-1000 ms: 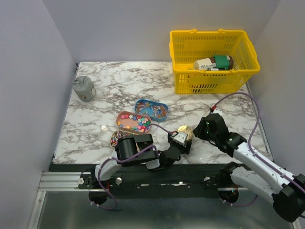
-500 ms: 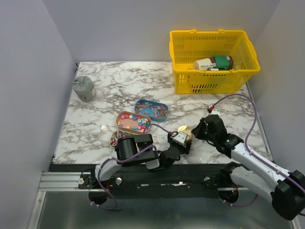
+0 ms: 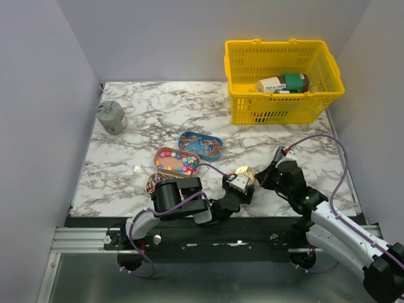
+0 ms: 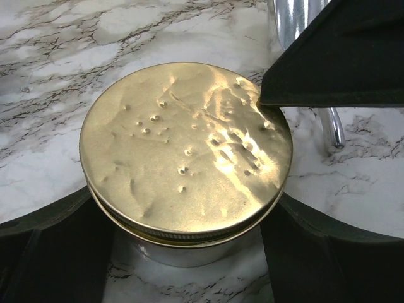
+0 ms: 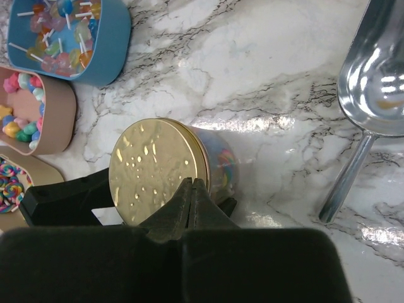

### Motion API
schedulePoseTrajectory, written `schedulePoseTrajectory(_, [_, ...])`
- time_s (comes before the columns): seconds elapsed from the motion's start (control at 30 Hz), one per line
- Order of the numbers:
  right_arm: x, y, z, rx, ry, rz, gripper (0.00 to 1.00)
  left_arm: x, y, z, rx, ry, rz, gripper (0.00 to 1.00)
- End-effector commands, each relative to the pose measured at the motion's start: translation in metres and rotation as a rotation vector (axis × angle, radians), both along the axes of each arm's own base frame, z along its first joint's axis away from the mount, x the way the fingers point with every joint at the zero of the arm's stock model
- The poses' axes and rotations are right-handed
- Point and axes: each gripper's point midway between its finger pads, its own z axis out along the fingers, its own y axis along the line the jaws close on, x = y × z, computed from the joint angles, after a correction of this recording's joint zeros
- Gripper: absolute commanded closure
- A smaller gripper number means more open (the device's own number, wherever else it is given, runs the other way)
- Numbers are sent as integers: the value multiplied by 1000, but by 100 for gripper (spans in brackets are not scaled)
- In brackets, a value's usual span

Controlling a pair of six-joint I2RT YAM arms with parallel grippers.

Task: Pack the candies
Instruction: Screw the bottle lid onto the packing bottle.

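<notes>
Candies fill a blue tin (image 5: 60,38), a tan tin (image 5: 25,120) and a third tin (image 5: 9,180) at the left of the right wrist view. More candies (image 5: 224,161) show through the clear wall of the gold-lidded jar (image 4: 186,145). My left gripper (image 4: 183,211) spans the jar, one finger against each side of its lid rim. My right gripper (image 5: 192,186) is shut with nothing in it, its tip over the near edge of the lid. In the top view the jar (image 3: 245,172) stands between the left gripper (image 3: 242,183) and the right gripper (image 3: 262,178).
A silver scoop (image 5: 372,82) lies empty on the marble to the right of the jar. A yellow basket (image 3: 243,95) holding packaged goods stands at the back right. A grey pouch (image 3: 111,117) sits at the far left. Walls enclose the table.
My right gripper's jaws have closed together, and the right arm has drawn slightly back toward the near edge. The left gripper and the jar have stayed where they were.
</notes>
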Motion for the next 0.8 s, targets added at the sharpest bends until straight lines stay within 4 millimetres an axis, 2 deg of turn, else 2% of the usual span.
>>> schedulePoseTrajectory(0.0, [-47,11,-33,36,190,121,99,-32,82,-132,473,223,-16,37])
schedulePoseTrajectory(0.1, [-44,2,-32,0,180,82,99,-33,82,-129,469,221,-22,31])
schedulePoseTrajectory(0.2, [-38,-5,-26,-35,167,44,99,-33,80,-121,451,213,-30,16])
schedulePoseTrajectory(0.23, [-35,-5,-21,-36,155,40,96,-33,79,-119,444,211,-32,10])
schedulePoseTrajectory(0.33, [-32,-7,-16,-45,148,26,86,-33,78,-112,441,204,-37,1])
schedulePoseTrajectory(0.37, [-30,-6,-11,-39,135,23,78,-33,77,-111,440,203,-39,1])
schedulePoseTrajectory(0.43, [-29,-7,-8,-41,126,21,68,-34,75,-106,435,202,-48,1])
schedulePoseTrajectory(0.47, [-27,-7,-5,-38,115,21,58,-35,74,-104,433,202,-51,1])
schedulePoseTrajectory(0.6, [-26,-9,2,-45,97,19,48,-37,71,-90,407,195,-71,1])
schedulePoseTrajectory(0.77, [-26,-10,9,-42,77,16,45,-40,71,-76,404,198,-84,1])
